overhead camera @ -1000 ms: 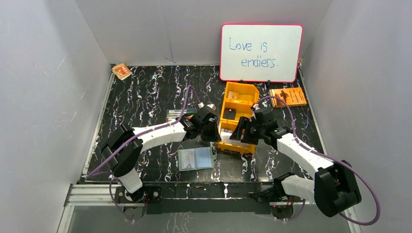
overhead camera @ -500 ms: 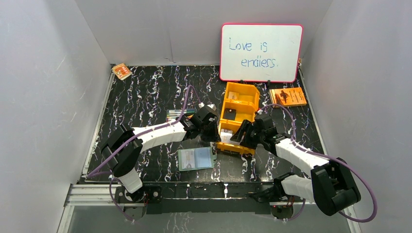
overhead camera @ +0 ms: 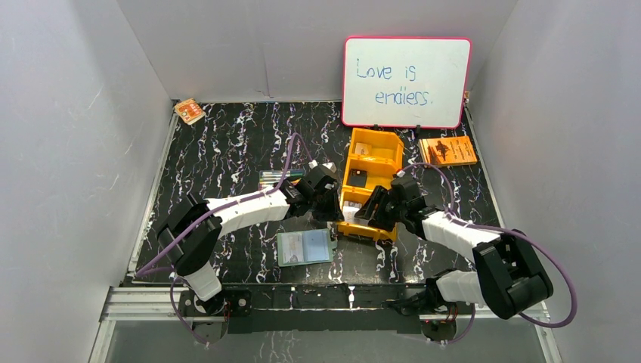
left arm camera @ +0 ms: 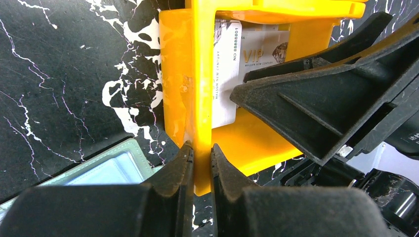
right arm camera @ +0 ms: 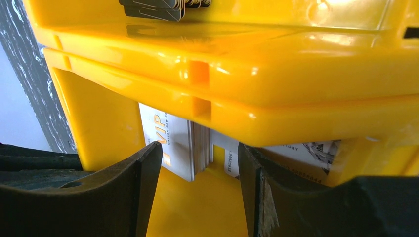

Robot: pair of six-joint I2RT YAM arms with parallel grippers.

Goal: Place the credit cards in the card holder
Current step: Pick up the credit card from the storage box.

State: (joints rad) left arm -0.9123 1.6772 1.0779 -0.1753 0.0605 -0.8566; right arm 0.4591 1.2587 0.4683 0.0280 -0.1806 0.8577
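Observation:
A stack of pale credit cards (right arm camera: 183, 145) stands on edge in the nearest compartment of the orange bin (overhead camera: 394, 162); one card reads VIP (left arm camera: 232, 69). My right gripper (right arm camera: 200, 148) is open, its fingers reaching into that compartment on either side of the stack with a small gap on each side. Seen from the top camera, the right gripper (overhead camera: 364, 212) is at the bin's near end. My left gripper (left arm camera: 200, 148) is shut on the bin's near left wall (left arm camera: 202, 74). The grey-green card holder (overhead camera: 304, 247) lies open on the table just left of the bin's near end, and its corner (left arm camera: 106, 170) shows beside the left fingers.
A dark card (overhead camera: 357, 180) lies in the middle compartment and a pale one (overhead camera: 363, 149) in the far one. A whiteboard (overhead camera: 406, 82) leans at the back, with an orange booklet (overhead camera: 448, 150) right of the bin and an orange-and-white packet (overhead camera: 189, 111) at the far left corner.
My right gripper has moved left and deeper into the bin's nearest compartment, and its jaws have narrowed a little. The left arm has stayed still on the bin wall.

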